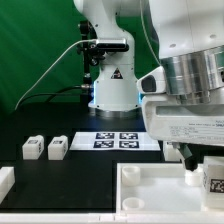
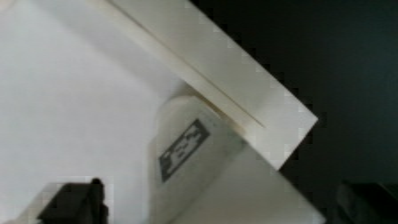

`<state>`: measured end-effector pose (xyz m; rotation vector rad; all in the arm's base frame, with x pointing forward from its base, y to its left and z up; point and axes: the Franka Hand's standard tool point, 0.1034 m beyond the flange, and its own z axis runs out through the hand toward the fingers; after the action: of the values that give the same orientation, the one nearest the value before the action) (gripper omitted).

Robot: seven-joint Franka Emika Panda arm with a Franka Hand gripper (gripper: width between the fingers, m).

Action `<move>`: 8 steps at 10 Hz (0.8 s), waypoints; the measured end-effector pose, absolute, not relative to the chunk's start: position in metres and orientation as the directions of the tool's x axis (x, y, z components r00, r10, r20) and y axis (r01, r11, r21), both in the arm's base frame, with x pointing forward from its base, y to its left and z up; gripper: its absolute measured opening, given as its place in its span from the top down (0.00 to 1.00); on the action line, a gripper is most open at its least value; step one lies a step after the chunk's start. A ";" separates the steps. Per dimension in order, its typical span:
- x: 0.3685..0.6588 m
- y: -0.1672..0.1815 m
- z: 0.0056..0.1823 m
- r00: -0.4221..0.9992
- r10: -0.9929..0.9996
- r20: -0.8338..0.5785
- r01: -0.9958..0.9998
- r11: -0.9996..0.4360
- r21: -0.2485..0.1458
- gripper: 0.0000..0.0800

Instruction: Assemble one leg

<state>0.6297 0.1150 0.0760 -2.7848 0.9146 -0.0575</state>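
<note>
A leg (image 2: 187,150), a white blocky peg with a black-and-white tag, stands upright in a corner of the large white square panel (image 2: 71,90). My gripper (image 2: 222,205) is open. Its dark fingertips (image 2: 75,200) stand wide apart on either side of the leg without touching it. In the exterior view the gripper (image 1: 200,168) hangs low over the panel's (image 1: 150,195) corner on the exterior view's right, with this leg (image 1: 213,180) just below it. Two more legs (image 1: 32,148) (image 1: 57,148) stand on the black table at the exterior view's left.
The marker board (image 1: 118,139) lies in the middle of the table in front of the robot's base (image 1: 112,90). Another white part (image 1: 5,182) shows at the exterior view's left edge. A green curtain hangs behind.
</note>
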 end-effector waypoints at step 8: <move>0.651 0.120 0.071 0.894 -0.444 -0.066 -0.448 -0.891 -0.075 0.69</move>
<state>0.6506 0.1197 0.0714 -2.9712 0.7015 0.0713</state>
